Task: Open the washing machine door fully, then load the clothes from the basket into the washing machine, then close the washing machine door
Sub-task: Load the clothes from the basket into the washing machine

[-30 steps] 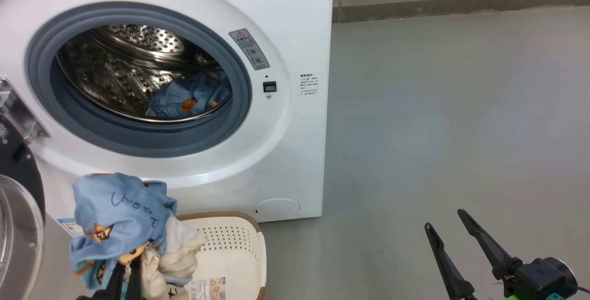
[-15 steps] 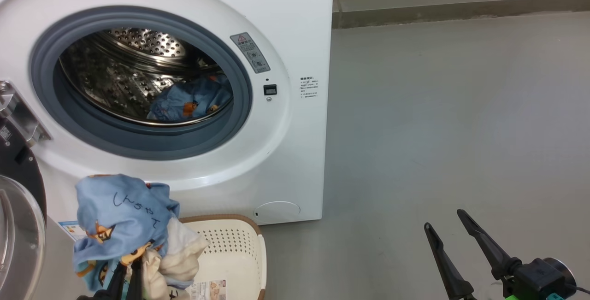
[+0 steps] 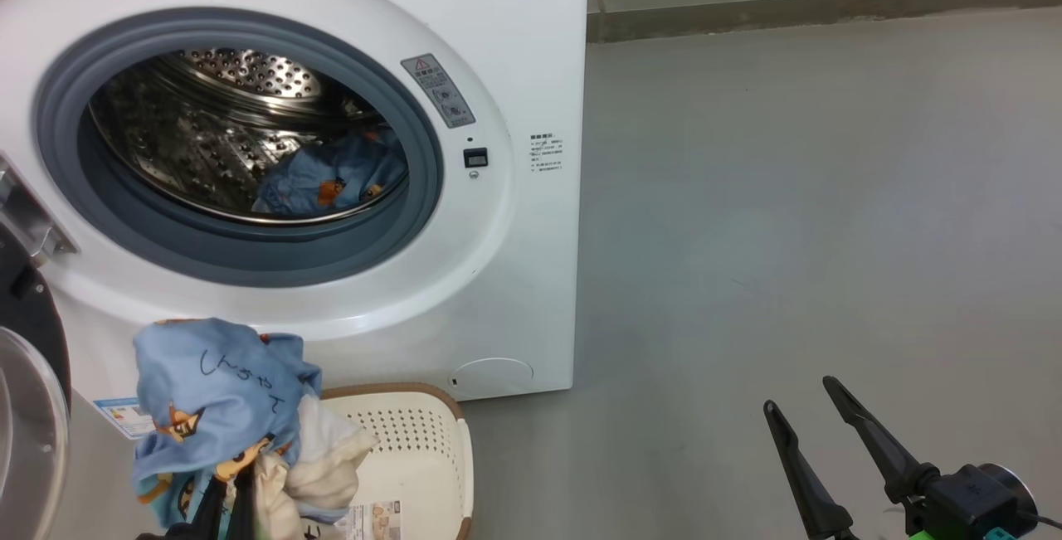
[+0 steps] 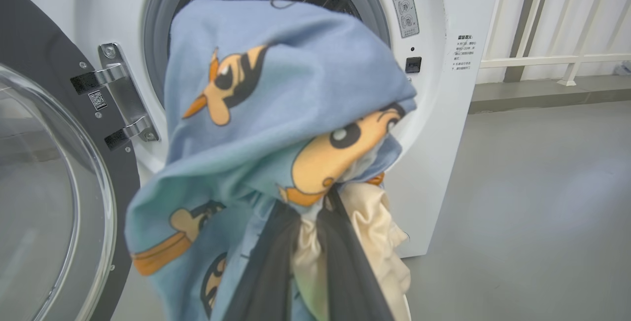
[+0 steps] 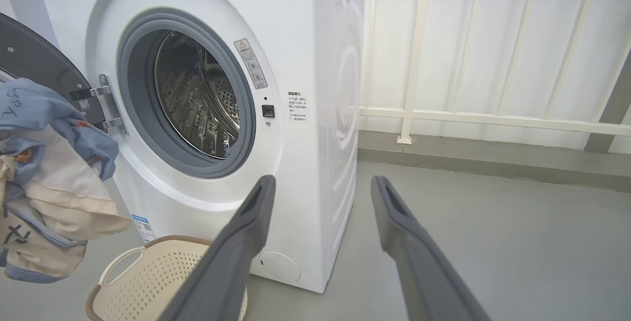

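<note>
Left gripper (image 3: 232,482) first: my two fingers are pressed together on the clothes (image 3: 216,382), a bundle of light blue cloth with orange cartoon prints wrapped round cream pieces. The fabric drapes over my fingertips and buries them. I hold the bundle up over the left end of the basket (image 3: 415,432), in front of the lower left of the machine (image 3: 531,42). Whether the lowest folds touch the basket I cannot tell.

The basket stands on the floor (image 3: 788,192) just before the machine's front, below the round opening. A label shows on its bottom.

The door (image 3: 25,316) stands swung open on its hinge at the machine's left side, with its glass bowl beside my bundle. Inside the drum (image 3: 191,133) another blue garment (image 3: 332,179) lies at the lower right, just behind the grey seal.

My right gripper (image 3: 801,396) has its fingers spread apart with nothing between them, over the floor well to the right of the machine.
</note>
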